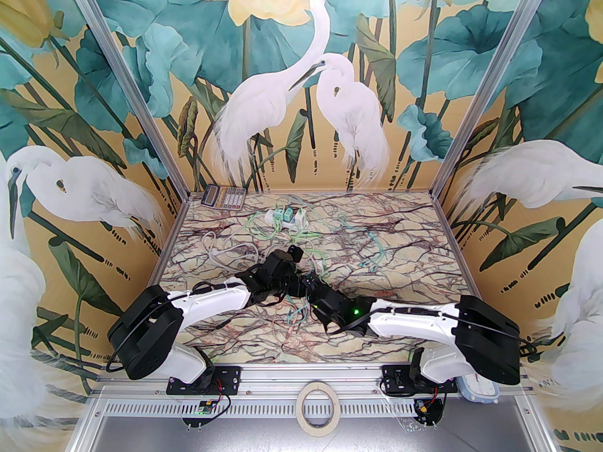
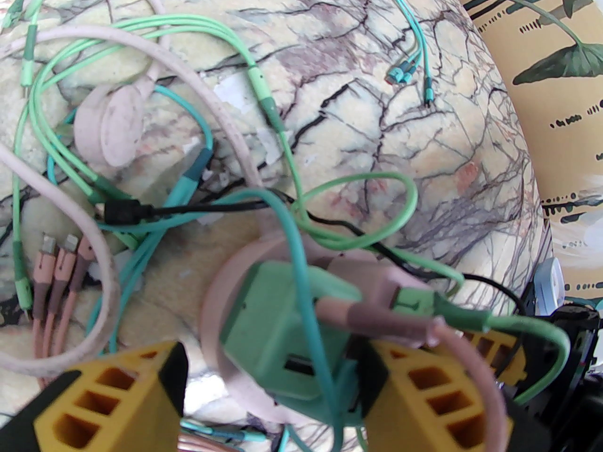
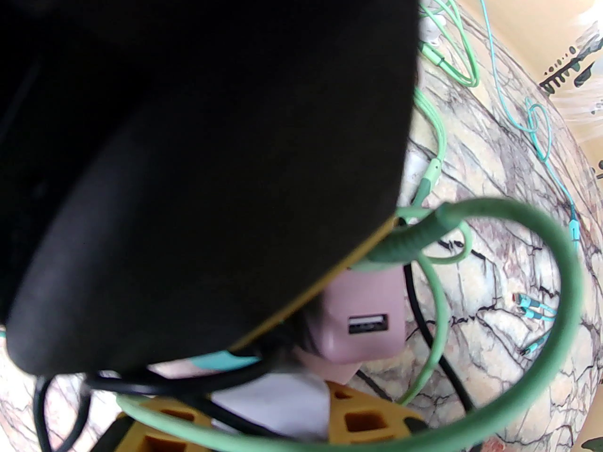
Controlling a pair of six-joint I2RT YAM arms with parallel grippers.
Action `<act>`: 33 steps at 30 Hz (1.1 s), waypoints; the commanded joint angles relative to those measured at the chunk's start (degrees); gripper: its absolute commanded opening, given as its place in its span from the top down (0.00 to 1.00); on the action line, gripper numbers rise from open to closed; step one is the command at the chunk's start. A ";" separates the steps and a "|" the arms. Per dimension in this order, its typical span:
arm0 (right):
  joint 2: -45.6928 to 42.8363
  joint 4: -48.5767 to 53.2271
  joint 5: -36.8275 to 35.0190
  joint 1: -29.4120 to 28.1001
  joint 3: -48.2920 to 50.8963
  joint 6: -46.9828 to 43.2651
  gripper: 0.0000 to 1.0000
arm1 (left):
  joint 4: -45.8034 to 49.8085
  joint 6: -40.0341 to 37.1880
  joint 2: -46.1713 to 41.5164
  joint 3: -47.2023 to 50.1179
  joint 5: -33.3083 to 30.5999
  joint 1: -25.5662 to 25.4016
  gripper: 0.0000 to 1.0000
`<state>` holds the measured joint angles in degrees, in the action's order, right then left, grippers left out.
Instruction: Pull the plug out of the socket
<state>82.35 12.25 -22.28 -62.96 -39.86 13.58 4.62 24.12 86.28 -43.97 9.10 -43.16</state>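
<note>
A round pink socket (image 2: 214,318) with a thick pink cord carries a green plug block (image 2: 282,327) and a pink plug (image 2: 362,276). My left gripper (image 2: 278,384) straddles the socket and the green block, with its right pad against the block. My right gripper (image 3: 264,412) is open near the pink plug (image 3: 367,299), which shows an empty USB port; a green cable (image 3: 560,299) loops off its top. The black left wrist (image 3: 188,158) hides much of that view. From above, the left gripper (image 1: 288,271) and right gripper (image 1: 314,289) meet mid-table.
A white power strip (image 1: 286,218) with green chargers lies at the back, and a calculator (image 1: 224,197) at the back left. Loose green, teal (image 1: 372,252) and pink cables tangle across the table. A tape roll (image 1: 316,407) lies on the near rail.
</note>
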 commanded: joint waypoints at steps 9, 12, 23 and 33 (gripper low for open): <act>-11.11 -10.02 15.66 8.81 5.21 3.67 0.83 | 7.48 -2.02 4.77 0.55 -3.39 -1.74 0.36; -12.38 -9.46 15.30 9.17 5.34 2.72 0.83 | 7.59 -2.02 4.77 0.38 -3.50 -1.85 0.36; -2.14 -2.84 0.01 0.44 -1.21 -4.39 0.83 | 8.01 -2.08 5.43 -0.50 -3.48 -2.19 0.36; -2.76 -3.76 2.25 1.22 -1.34 -2.63 0.83 | 8.36 -2.50 6.83 -1.47 -4.15 -3.16 0.36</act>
<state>81.49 14.55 -21.43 -62.57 -40.36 12.43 5.63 23.73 89.06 -46.63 6.09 -44.53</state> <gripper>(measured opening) 0.321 0.642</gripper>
